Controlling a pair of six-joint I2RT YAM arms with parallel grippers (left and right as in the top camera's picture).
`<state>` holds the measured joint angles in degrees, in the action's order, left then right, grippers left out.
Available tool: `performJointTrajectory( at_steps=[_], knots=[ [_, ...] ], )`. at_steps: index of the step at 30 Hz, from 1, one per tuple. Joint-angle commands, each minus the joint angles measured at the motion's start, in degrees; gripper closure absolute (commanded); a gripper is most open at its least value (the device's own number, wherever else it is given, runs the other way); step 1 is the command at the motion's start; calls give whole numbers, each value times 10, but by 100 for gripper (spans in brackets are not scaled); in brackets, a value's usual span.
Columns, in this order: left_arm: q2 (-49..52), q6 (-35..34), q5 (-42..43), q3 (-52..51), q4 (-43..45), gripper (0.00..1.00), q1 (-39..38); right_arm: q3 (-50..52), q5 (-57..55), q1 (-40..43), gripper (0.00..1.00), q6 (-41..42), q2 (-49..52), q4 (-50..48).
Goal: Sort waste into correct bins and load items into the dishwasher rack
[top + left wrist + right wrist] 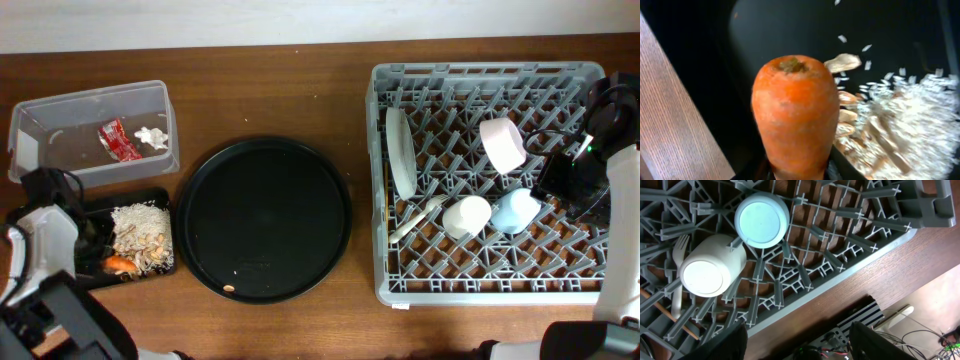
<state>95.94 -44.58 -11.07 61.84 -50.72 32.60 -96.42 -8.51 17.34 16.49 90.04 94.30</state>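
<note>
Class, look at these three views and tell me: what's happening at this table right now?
The left gripper holds the carrot in the black tray, beside the rice scraps. The wrapper and tissue lie in the clear tub. The right gripper, open, hovers over the loaded rack.

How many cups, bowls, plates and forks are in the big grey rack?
Cups: 3 (white cup, light blue cup, pink cup)
Bowls: 0
Plates: 1 (pale plate)
Forks: 1 (white fork)
Total: 5
</note>
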Motion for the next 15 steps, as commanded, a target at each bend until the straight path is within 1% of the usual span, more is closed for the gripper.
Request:
performJointTrajectory(
  at_steps=[1,2,4,8,9,11,15],
  knots=[
    [23,6,-12,8,1,69,2,-1,2,2,32,3,-6,0],
    [24,6,-12,8,1,67,2,-1,2,2,32,3,-6,0],
    [25,6,-12,8,1,49,2,-1,2,2,32,3,-6,0],
    [25,6,-9,8,-10,28,2,-1,2,2,32,3,-6,0],
    [24,19,0,9,-11,23,2,-1,2,2,32,3,-6,0],
    [20,45,27,14,-12,16,2,-1,2,2,32,3,-6,0],
    [-20,85,107,45,-36,13,-7,-1,4,2,32,3,-6,-1]
  ],
)
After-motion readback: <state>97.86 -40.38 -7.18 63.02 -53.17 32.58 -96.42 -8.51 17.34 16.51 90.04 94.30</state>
